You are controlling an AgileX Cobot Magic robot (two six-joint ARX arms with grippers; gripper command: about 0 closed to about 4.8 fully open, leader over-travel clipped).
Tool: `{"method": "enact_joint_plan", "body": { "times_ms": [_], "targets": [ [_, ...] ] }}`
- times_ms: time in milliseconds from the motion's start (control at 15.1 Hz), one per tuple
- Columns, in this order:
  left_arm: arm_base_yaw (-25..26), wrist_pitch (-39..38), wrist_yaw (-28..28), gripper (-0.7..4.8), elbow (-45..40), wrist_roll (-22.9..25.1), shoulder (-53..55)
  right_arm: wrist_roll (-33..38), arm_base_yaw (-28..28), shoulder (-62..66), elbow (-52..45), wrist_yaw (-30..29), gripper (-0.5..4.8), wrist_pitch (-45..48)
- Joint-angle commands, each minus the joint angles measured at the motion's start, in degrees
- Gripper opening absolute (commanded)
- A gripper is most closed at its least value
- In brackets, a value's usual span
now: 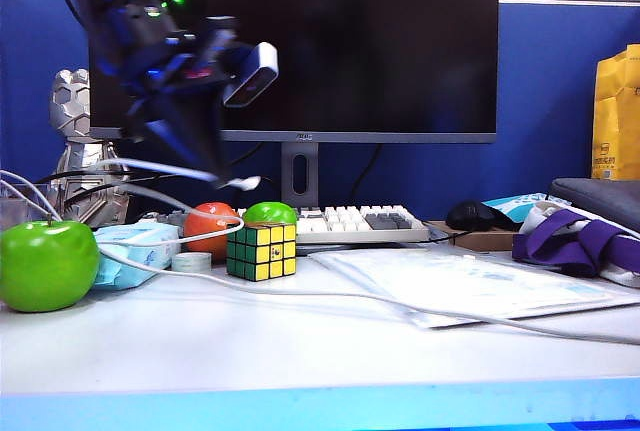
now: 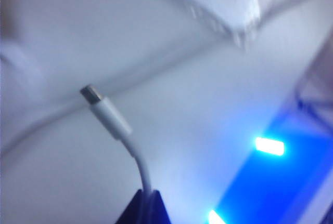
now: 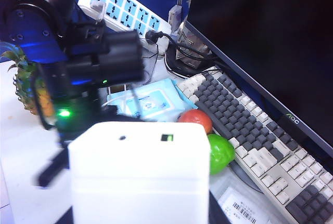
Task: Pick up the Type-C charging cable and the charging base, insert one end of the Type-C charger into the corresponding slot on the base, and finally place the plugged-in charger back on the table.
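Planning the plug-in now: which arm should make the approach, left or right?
Probably the left. Its pincer is shut on the Type-C charging cable, plug free. The right pincer, itself unseen, presents the charging base, slot showing.

An office desk, it seems: a dark monitor (image 1: 330, 41) on a stand, a pale keyboard (image 1: 355, 223) and black mouse (image 1: 475, 215) on the white table (image 1: 300, 351), a blue partition (image 1: 560, 101) behind, and a power strip (image 3: 125, 8), slightly blurred.
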Motion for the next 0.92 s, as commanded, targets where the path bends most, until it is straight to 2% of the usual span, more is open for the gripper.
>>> {"method": "enact_joint_plan", "body": {
  "times_ms": [66, 396, 462, 595, 661, 727, 793, 925],
  "targets": [
    [-0.1, -8.5, -0.1, -0.06, -0.1, 12.0, -0.1, 0.2, 0.1, -0.4, 0.3, -0.1, -0.05, 1.4],
    [-0.1, -11.4, -0.1, -0.06, -0.2, 12.4, 5.5, 0.2, 0.1, -0.4, 0.3, -0.1, -0.05, 1.4],
    [-0.1, -10.2, -3.0, -0.06, -0.2, 11.8, 8.5, 0.2, 0.1, -0.4, 0.3, -0.1, -0.05, 1.4],
    [-0.1, -9.3, -5.2, -0.03, -0.3, 9.7, 10.4, 0.2, 0.1, -0.4, 0.3, -0.1, -0.05, 1.4],
    [-0.1, -9.2, -5.2, 0.36, -0.3, 8.3, 10.8, 0.2, 0.1, -0.4, 0.3, -0.1, -0.05, 1.4],
    [-0.1, -9.2, -5.2, 1.49, -0.3, 6.8, 11.0, 0.2, 0.1, -0.4, 0.3, -0.1, -0.05, 1.4],
    [-0.1, -8.8, -5.2, 1.97, -0.3, 5.8, 11.0, 0.2, 0.1, -0.4, 0.3, -0.1, -0.05, 1.4],
    [-0.1, -8.9, -6.2, 2.02, -0.2, 2.4, 10.9, 0.2, 0.1, -0.4, 0.3, -0.1, -0.05, 1.4]
  ]
}}
